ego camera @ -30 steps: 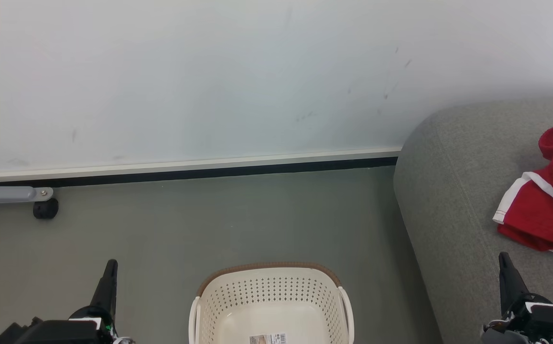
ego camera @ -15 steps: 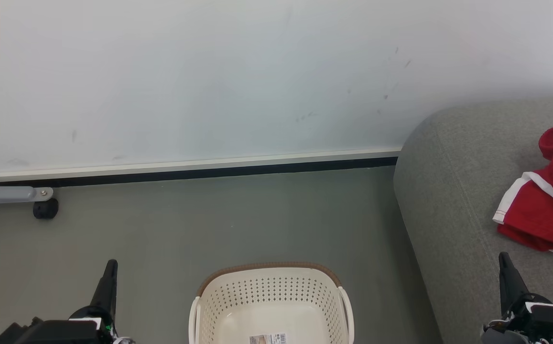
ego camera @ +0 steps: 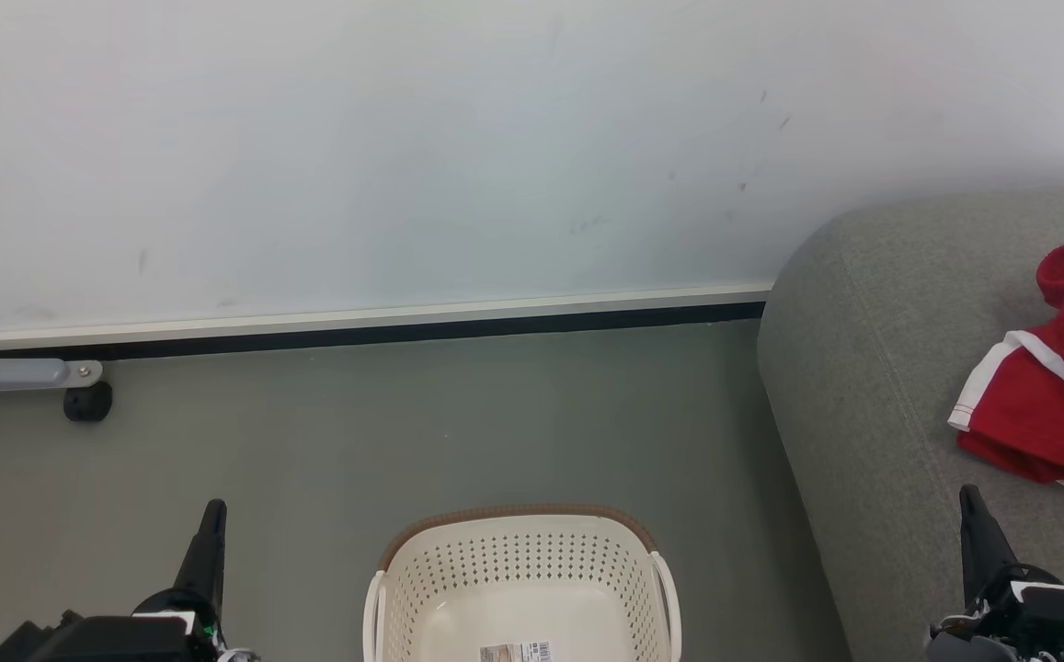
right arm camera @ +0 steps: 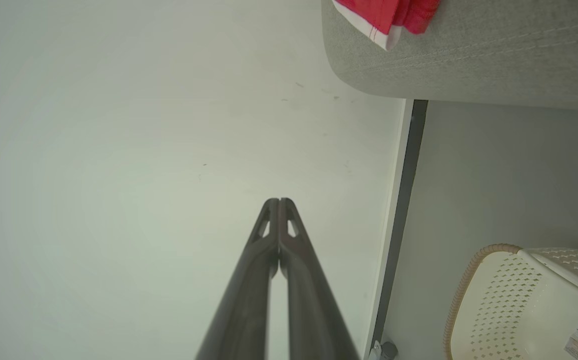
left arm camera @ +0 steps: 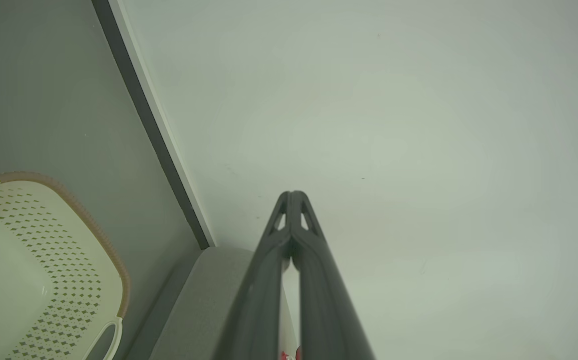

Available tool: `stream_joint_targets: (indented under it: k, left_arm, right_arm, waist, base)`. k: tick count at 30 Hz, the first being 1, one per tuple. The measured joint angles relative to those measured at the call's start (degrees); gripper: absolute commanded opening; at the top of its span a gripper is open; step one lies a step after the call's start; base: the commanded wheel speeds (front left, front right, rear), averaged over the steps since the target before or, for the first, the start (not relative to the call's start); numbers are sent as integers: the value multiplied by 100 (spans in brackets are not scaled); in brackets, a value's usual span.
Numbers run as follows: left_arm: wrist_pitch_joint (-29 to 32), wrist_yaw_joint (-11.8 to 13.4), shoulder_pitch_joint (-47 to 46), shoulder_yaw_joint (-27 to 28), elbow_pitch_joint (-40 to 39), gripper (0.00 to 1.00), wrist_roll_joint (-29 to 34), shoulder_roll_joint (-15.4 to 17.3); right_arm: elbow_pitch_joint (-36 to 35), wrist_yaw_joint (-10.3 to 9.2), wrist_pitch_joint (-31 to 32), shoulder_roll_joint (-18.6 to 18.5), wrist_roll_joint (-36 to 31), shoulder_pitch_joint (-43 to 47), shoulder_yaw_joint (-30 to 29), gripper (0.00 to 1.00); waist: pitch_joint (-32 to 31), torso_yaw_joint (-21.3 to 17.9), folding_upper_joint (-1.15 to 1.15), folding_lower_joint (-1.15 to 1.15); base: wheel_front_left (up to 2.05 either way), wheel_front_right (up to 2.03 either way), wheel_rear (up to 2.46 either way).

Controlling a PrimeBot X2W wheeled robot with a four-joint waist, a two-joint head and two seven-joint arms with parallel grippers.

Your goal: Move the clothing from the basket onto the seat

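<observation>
shows red clothing [ego camera: 1037, 414] heaped on grey seat [ego camera: 863, 395], apart from basket [ego camera: 522, 552] on floor [ego camera: 403, 432]. shows left pincer [ego camera: 212, 515] and right pincer [ego camera: 968, 501] both clenched tip to tip, grasping nothing.

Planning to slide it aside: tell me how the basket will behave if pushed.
The basket looks like thin perforated plastic showing only a label inside, so it is probably light and apt to slide on the smooth floor. Its low, wide shape suggests it won't readily tip.
</observation>
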Motion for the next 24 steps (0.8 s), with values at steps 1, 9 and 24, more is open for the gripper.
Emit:
stream_joint_targets:
  k: [1, 9, 24]
  left_arm:
    - [0, 0, 0, 0, 0, 0, 0, 0]
    - [0, 0, 0, 0, 1, 0, 0, 0]
    - [0, 0, 0, 0, 2, 0, 0, 0]
  right_arm:
    - [0, 0, 0, 0, 0, 0, 0, 0]
    - [-1, 1, 0, 0, 1, 0, 1, 0]
    - [-1, 0, 0, 0, 1, 0, 1, 0]
  waist:
    - [0, 0, 0, 0]
    - [0, 0, 0, 0]
    - [0, 0, 0, 0]
  base:
    - [0, 0, 0]
    - [0, 0, 0]
    - [0, 0, 0]
